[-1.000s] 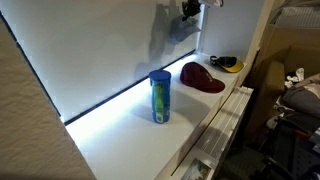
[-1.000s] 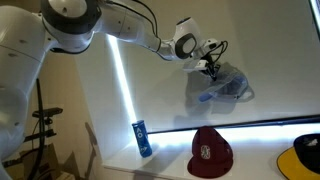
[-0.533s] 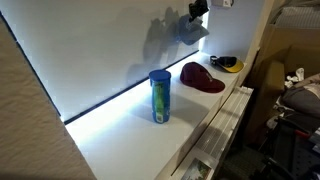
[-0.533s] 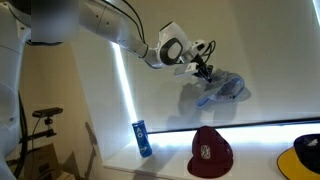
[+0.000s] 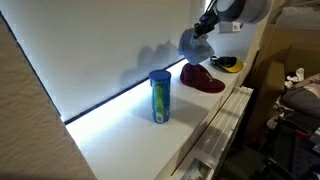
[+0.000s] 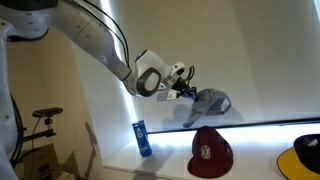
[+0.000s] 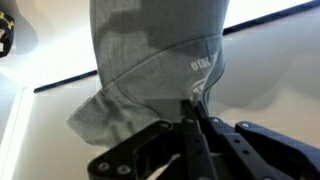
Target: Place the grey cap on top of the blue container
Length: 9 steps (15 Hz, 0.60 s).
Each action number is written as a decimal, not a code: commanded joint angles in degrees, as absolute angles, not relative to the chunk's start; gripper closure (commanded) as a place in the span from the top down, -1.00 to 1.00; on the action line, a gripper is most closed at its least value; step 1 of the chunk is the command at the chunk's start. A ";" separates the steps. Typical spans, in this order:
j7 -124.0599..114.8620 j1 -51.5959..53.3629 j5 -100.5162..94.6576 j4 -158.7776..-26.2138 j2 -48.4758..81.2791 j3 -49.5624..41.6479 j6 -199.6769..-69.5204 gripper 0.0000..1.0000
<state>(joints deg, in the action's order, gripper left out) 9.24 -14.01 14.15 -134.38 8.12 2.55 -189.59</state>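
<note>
My gripper is shut on the grey cap and holds it in the air. The cap hangs above and to the right of the blue container in that exterior view. In an exterior view the grey cap hangs above the dark red cap, beyond the blue container, which stands upright on the white counter. In the wrist view my closed fingers pinch the edge of the grey cap, which fills the upper picture.
A dark red cap lies on the counter to the right of the container. A yellow and black cap lies further along, also in an exterior view. A white wall runs behind the counter. Clutter stands beside the counter.
The arm has carried the grey cap downward and toward the blue container; the cap now hangs lower, just above the dark red cap.
</note>
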 commanded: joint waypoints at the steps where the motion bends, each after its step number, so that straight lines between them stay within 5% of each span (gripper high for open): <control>1: 8.22 -10.01 17.32 -149.11 1.88 2.89 -200.79 -0.98; 9: 5.39 -3.92 23.87 -159.46 -22.79 10.69 -199.25 -0.98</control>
